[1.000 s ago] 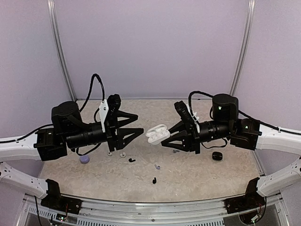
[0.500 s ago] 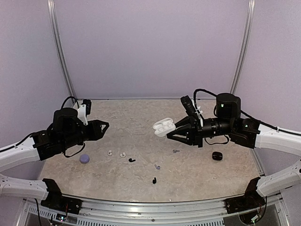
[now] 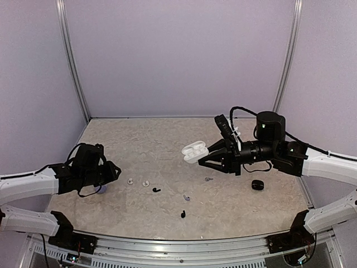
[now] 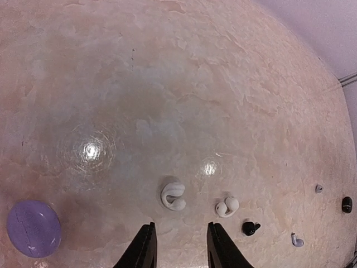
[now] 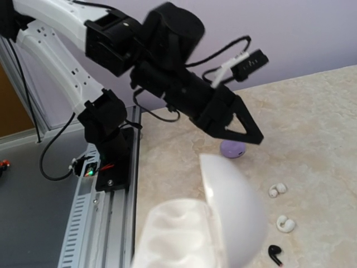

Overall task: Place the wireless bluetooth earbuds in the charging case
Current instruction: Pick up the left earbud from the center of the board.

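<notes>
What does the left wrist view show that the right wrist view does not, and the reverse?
Only the left wrist view: a lavender earbud and a dark object at the right edge. Only the right wrist view: the open white case, close up, and the left arm. Both: the lavender case, two white earbuds, one black earbud.

Quick headcount, folks. Six earbuds all told, in three pairs.

- **White pair:** one white bud and another white bud.
- **Black pair:** one black bud and another black bud.
- **Lavender-grey pair:** one pale bud and another pale bud. That last one is pretty tiny from up top.

Three cases, one per colour: a white case, a black case and a purple case.

Two arms, so two grippers: left gripper and right gripper.
</notes>
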Controlling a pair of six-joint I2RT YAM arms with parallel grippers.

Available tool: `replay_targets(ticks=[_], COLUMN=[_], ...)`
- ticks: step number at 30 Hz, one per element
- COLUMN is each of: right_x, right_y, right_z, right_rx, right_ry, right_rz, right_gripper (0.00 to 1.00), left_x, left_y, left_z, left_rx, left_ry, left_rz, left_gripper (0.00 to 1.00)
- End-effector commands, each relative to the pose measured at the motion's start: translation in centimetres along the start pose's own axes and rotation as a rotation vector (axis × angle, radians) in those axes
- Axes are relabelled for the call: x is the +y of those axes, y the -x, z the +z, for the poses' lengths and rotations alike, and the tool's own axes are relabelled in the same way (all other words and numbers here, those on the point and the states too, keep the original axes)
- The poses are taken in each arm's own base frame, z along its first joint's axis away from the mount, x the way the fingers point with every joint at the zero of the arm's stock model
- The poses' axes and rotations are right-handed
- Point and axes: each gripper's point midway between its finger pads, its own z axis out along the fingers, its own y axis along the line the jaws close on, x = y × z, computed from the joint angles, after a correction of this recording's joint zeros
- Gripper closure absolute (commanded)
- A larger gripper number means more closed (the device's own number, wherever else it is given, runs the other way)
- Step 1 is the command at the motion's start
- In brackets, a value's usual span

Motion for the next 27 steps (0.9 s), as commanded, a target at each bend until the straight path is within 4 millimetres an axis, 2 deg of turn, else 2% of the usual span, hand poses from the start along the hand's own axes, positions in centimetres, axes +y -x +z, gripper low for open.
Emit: replay_targets(ticks=[1,3,5,9,12,16,19,23,27], right_x=[0.2,0.2,0.2,0.2,0.3,0.3,0.3,0.3,0.4], right_y=[0.6,0.6,0.5,0.1,0.0,0.0,0.0,-0.1,0.1], right_z=[-0.4,-0.5,-0.5,-0.5,-0.5,-0.5,-0.5,-0.5,-0.7], right_rx=[-0.022,-0.021,-0.018,-0.013,-0.012,-0.012,-0.012,-0.010,-0.011], right_ry=[0.006,0.001,0.004,0.008,0.011,0.012,0.012,0.011,0.007], right_rz=[-0.018,-0.021,-0.019,-0.008,-0.004,-0.002,-0.002,0.001,-0.002], right_gripper=[1.00,1.00,1.00,1.00,1.00,1.00,1.00,1.00,1.00], left_x=[-0.1,0.1,-0.6,-3.8,-3.2,-0.8,-1.2,-2.9,-1.9], left_y=[-0.5,-1.1,-1.2,-0.2,0.4,-0.2,-1.3,-2.1,-2.5], left_z=[1.5,2.4,2.7,1.5,1.1,2.0,2.9,3.6,4.6], left_rx=[0.013,0.037,0.043,-0.031,-0.062,-0.007,0.038,0.075,0.114], left_ry=[-0.013,0.001,-0.026,-0.134,-0.091,-0.030,-0.045,-0.103,-0.066], left_rz=[-0.046,-0.039,-0.007,0.129,0.182,0.160,0.192,0.270,0.265], left_gripper=[0.68,0.69,0.69,0.65,0.62,0.62,0.64,0.65,0.67])
